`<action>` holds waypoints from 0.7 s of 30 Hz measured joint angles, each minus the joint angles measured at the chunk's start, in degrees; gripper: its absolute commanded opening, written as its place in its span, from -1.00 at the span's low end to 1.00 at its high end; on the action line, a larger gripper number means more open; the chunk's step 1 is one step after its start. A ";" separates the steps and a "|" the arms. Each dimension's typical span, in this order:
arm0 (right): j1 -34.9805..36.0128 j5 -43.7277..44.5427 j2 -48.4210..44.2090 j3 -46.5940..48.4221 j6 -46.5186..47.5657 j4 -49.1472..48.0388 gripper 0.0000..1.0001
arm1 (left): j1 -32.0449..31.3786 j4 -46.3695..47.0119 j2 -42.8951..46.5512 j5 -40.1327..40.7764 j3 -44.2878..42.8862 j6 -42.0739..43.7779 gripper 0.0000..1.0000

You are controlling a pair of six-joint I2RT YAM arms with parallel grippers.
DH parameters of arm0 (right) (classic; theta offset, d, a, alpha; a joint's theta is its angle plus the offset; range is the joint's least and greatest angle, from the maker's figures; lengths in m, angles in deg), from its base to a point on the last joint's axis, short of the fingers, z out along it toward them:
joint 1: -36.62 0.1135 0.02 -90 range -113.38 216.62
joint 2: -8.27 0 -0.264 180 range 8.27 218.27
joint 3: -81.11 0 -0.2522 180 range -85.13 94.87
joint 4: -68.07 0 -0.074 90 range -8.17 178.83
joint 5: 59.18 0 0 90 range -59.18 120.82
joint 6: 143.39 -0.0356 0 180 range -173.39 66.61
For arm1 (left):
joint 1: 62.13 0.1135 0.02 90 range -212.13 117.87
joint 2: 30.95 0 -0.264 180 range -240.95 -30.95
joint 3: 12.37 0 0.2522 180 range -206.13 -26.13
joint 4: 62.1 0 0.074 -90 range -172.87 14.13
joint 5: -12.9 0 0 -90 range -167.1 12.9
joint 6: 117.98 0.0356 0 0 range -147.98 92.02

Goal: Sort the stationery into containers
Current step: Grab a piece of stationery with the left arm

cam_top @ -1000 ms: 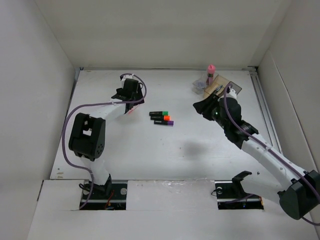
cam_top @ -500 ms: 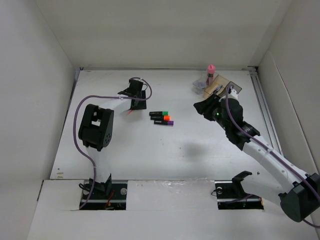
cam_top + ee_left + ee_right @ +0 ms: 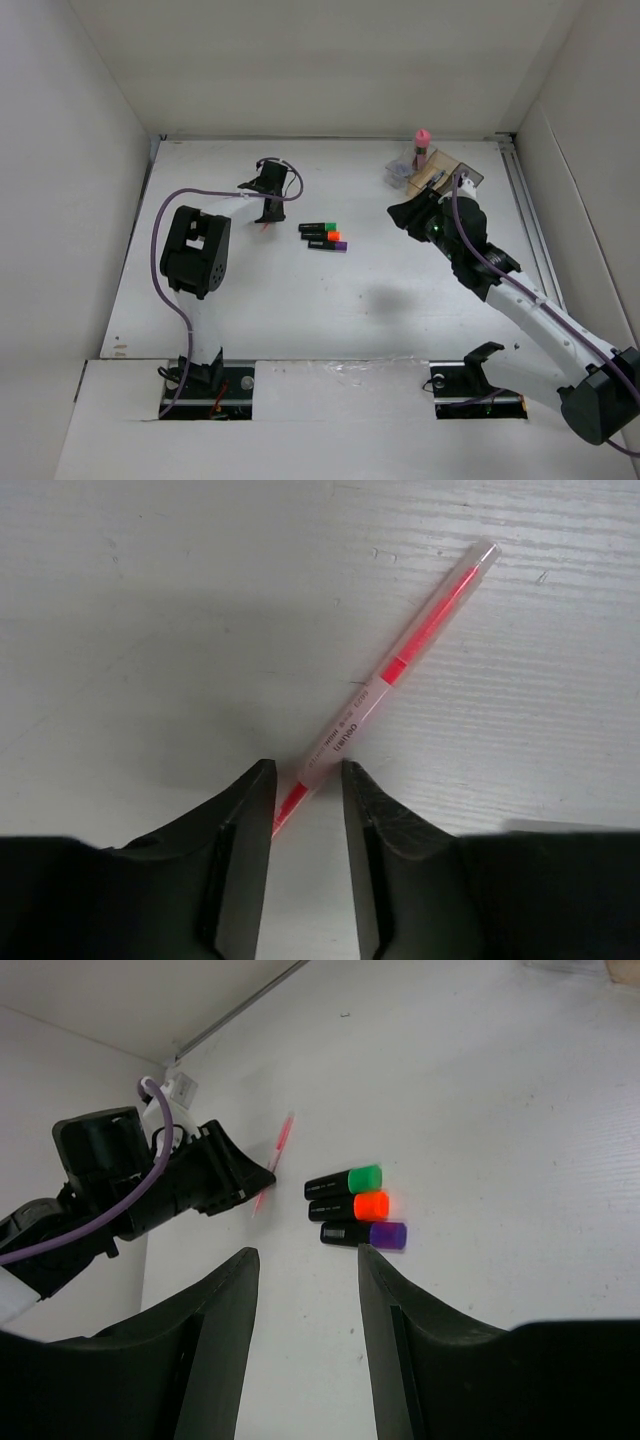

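The pink-red pen [image 3: 400, 660] lies flat and slanted on the white table. My left gripper [image 3: 305, 770] is down at the table, open, with its jaws on either side of the pen's near end without pinching it. In the top view the left gripper [image 3: 268, 205] is left of three black markers: green [image 3: 318, 227], orange [image 3: 322, 236] and purple [image 3: 330, 245]. My right gripper [image 3: 405, 215] is open and empty, hovering right of the markers [image 3: 350, 1206]. The compartment tray [image 3: 470, 178] sits at the back right with the pink-capped bottle [image 3: 421, 147] standing in it. The blue-white pen and grey jar are at the back right too.
White walls enclose the table on the left, back and right. A metal rail [image 3: 525, 200] runs along the right edge by the tray. The left arm's purple cable [image 3: 180, 200] loops over the left side of the table.
My left arm has swung round and its gripper has moved down onto the pink-red pen. The right arm has barely moved.
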 measured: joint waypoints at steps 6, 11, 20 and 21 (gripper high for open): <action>-0.61 -0.24 0.00 -0.02 0.02 -0.02 0.19 | -0.13 -0.09 0.00 0.04 0.00 -1.27 -1.00; -0.94 -1.27 0.74 -0.07 0.24 -0.39 0.43 | -0.39 1.51 1.11 -0.81 1.55 -2.93 -1.00; -0.57 -12.63 8.46 -0.07 2.36 -4.33 0.61 | -4.24 11.76 21.16 -11.82 14.08 -6.27 -1.00; -0.39 -13.81 9.01 -0.07 2.58 -4.85 0.61 | -4.79 15.02 23.76 -14.82 16.35 -6.80 -1.00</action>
